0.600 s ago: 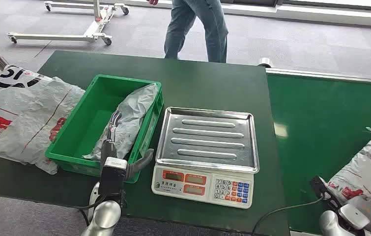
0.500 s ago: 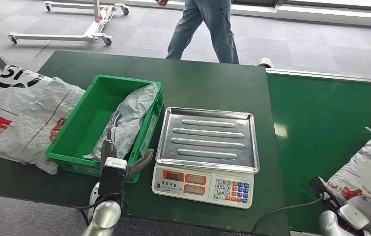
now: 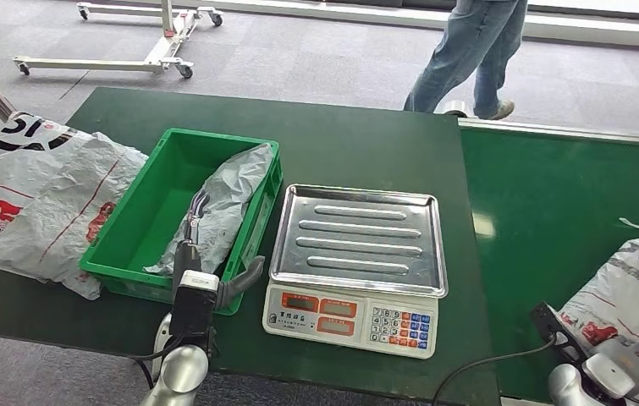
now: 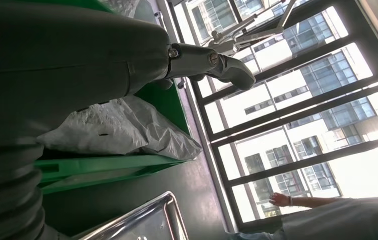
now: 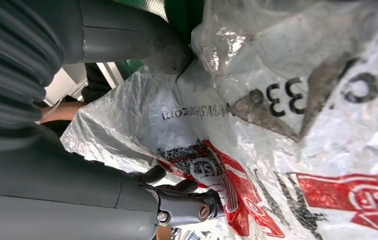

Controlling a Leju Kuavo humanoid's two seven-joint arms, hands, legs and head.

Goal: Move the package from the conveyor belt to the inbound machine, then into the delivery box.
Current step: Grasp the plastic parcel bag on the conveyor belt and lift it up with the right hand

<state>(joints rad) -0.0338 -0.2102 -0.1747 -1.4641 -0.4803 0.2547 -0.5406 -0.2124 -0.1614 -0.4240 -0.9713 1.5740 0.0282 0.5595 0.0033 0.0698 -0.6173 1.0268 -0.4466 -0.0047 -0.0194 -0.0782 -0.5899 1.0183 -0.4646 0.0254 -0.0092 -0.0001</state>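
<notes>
The right hand [image 3: 616,372] is down at the package [image 3: 637,292] on the conveyor belt [image 3: 553,211], fingers [image 5: 176,187] touching the bag to grab it; a firm hold I cannot tell. The left hand [image 3: 206,283] waits spread, holding nothing, beside the green box [image 3: 142,220].

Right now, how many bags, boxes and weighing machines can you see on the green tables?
Plastic bags: 4 – one in the green box, two left of it, one on the conveyor belt at the right hand.
Green boxes: 1
Weighing scales: 1
Total: 6
</notes>
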